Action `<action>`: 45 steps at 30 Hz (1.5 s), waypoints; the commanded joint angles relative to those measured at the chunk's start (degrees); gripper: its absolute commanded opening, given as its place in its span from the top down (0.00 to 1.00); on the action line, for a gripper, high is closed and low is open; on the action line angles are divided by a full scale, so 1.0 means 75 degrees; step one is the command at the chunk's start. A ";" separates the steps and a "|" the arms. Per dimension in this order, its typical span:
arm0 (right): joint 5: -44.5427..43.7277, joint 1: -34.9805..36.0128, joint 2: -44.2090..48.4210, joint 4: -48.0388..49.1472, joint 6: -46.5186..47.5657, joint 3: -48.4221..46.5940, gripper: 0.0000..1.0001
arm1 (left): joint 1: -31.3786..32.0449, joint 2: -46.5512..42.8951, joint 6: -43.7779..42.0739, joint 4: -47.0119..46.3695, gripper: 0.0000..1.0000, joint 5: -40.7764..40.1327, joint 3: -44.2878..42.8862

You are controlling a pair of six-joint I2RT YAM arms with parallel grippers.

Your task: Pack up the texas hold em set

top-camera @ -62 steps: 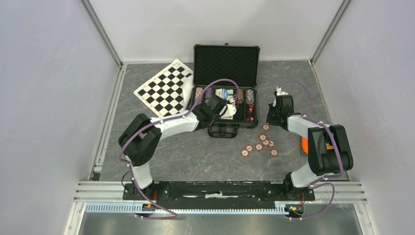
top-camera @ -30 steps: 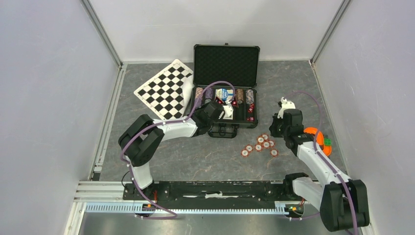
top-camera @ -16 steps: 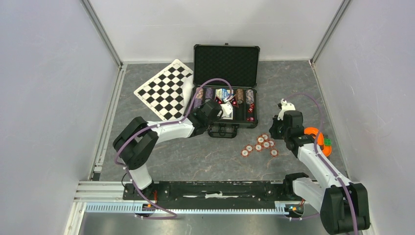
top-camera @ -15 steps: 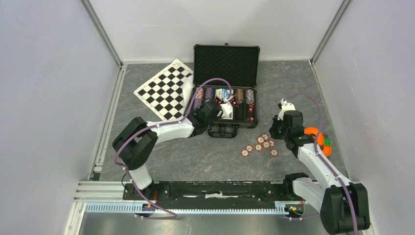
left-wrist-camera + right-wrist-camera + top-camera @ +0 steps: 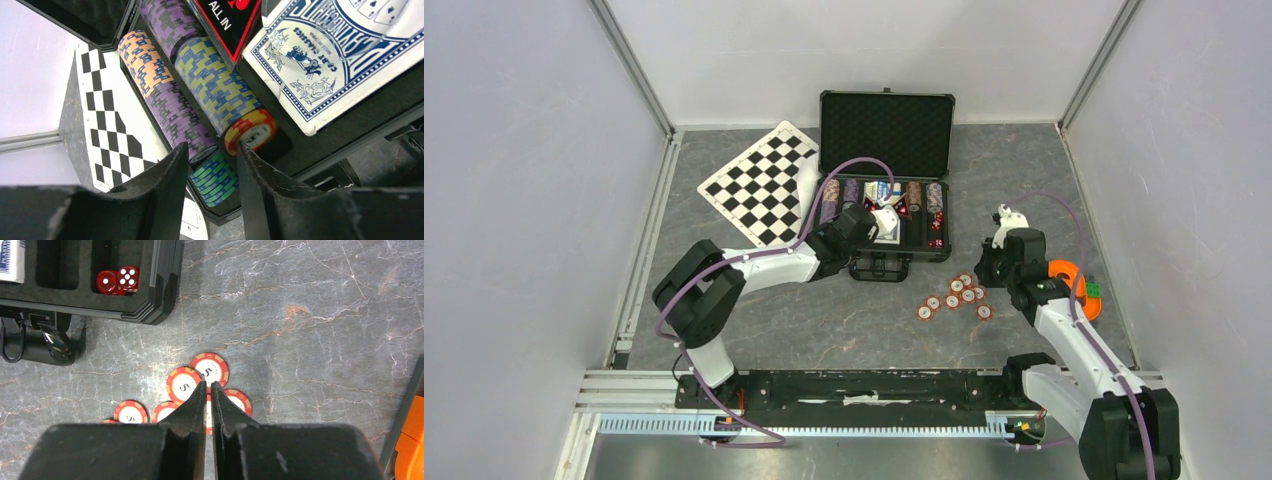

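Because the loose chips point(image 5: 187, 385) lie flat on the desk point(image 5: 310, 315), close to the arms, they look like the tricky part. They are small, thin, hard and smooth. I think they are very light too, so a push could make them slide away. Some lean on each other. A raised edge like that is likely the best place to pinch one, from rim to rim. The right fingers point(image 5: 208, 386) hang just above this little pile. They are nearly shut, with only a thin crack between them, and I see nothing held there. They would need to open more to fit around a chip.

A bit farther back, the case point(image 5: 161, 290) sits open on the desk, with its handle point(image 5: 30, 342) on the near side. It looks stiff and much heavier than the rest. Red dice point(image 5: 117, 280) sit in a pocket at its near right corner. They are tiny and hard and would roll if dropped.

The left fingers point(image 5: 856, 222) hover over the near end of the rows of chips point(image 5: 215, 85). They are about half open, with nothing between them. The chips in the rows stand on edge, packed close, so a new one has to go in edge first. Beside the rows lies the card box point(image 5: 330, 50). It looks light and easy to squash, so it is best held by its flat sides.

Farthest back, the lid point(image 5: 886, 135) stands up. A soft push on its top edge should fold it down. The checkered board point(image 5: 759, 180) lies to the left of the case.
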State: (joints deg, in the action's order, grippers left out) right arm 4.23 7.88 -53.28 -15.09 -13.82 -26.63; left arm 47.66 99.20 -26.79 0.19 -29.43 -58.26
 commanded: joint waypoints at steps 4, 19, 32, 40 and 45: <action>0.0490 0.0036 0.0580 -0.0271 -0.0207 0.0195 0.86 | -0.0062 0.0110 0.0342 -0.0926 0.54 -0.0331 0.0068; 0.1398 0.0038 0.0580 -0.0787 0.0115 0.0215 0.79 | -0.0059 -0.0168 0.0395 -0.0069 0.42 0.0340 0.0084; 0.1441 0.0039 0.0815 -0.0932 0.0157 0.0214 0.78 | -0.0062 -0.0838 0.0633 0.0055 0.38 0.0374 0.0258; 0.1496 0.0201 0.0832 -0.1093 0.0145 0.0053 0.70 | 0.0002 -0.2012 0.1617 0.1312 0.31 0.0600 0.0133; 0.0124 0.1661 0.0504 -0.1524 0.0025 -0.0433 0.43 | 0.0044 -0.3452 0.2920 0.1111 0.00 0.2440 0.0803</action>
State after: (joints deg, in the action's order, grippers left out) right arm 12.53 13.06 -48.07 -24.27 -13.78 -24.97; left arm 47.51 81.76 -15.57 8.95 -22.61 -55.16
